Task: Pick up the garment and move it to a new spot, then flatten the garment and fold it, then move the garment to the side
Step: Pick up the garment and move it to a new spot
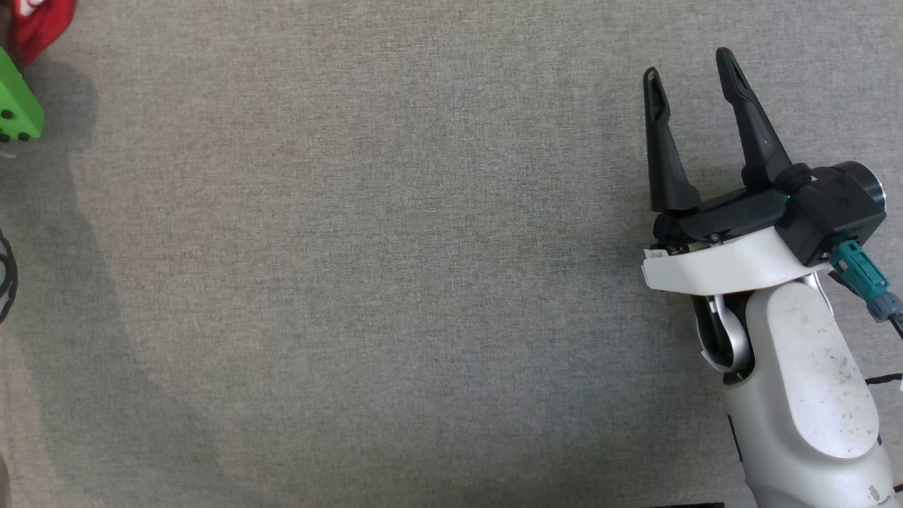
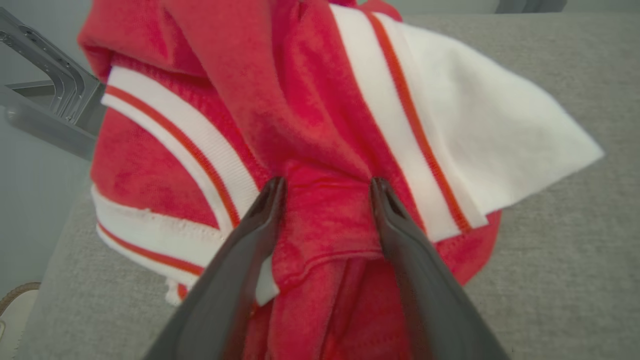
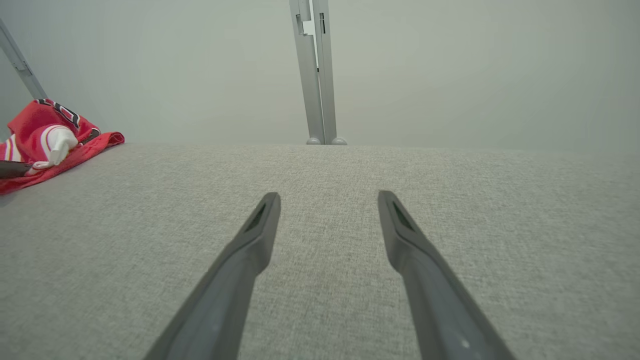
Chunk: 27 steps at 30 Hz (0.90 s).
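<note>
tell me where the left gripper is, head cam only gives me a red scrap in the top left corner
Observer: The left gripper is at the red and white jersey, with a red fold between its fingers.
Operator: has it closed on it
Observer: No. In the left wrist view the fingers stand apart on either side of the fold, not pinching it.
Operator: how's the jersey lying
Observer: Crumpled in a heap at the far left of the grey fabric surface, going by the right wrist view.
</note>
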### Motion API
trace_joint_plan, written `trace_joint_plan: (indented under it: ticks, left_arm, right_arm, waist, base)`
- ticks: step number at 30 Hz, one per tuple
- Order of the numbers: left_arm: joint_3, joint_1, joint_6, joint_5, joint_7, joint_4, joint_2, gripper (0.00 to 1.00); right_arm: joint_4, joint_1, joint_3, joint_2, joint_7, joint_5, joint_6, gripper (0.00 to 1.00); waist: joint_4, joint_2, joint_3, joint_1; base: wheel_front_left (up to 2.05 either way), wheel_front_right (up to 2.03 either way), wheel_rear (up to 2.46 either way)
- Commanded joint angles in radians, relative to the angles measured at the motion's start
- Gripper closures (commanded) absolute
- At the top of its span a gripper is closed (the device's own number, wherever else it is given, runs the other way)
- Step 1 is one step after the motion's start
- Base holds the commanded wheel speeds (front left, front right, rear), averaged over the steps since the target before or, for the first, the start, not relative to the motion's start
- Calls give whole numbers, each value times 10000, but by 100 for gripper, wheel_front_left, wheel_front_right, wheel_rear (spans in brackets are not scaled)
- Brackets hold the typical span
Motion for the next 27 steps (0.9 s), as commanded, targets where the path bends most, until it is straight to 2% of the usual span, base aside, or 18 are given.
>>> trace_joint_plan:
  ticks: [1, 7, 14, 22, 27]
  left_arm:
    - [19, 268, 148, -63, -122, 195, 111, 100]
    - [-39, 119, 249, 154, -1005, 285, 345, 100]
    - [-411, -3, 186, 620, -1898, 152, 631, 100]
    - [-1372, -173, -94, 895, -1861, -569, 717, 100]
    - [-2214, -52, -164, 692, -1650, -1672, 456, 100]
  right_arm:
    - [-66, -91, -25, -15, -64, -59, -14, 0]
    - [62, 2, -145, -14, -81, -76, -14, 0]
    - [380, 259, -187, -15, -84, 106, -14, 0]
    - [676, 915, -424, -14, -91, 356, -14, 0]
    - [827, 1482, -638, -15, -90, 519, -14, 0]
  waist:
    - [-31, -1, -39, -1]
    - [-72, -1, -445, -1]
    - [-157, -1, -1672, -1]
    - [-436, -1, -3384, -1]
    - [-782, -1, -4310, -1]
  base:
    - [0, 0, 0]
    - [0, 0, 0]
    - [0, 0, 0]
    - [0, 0, 0]
    - [0, 0, 0]
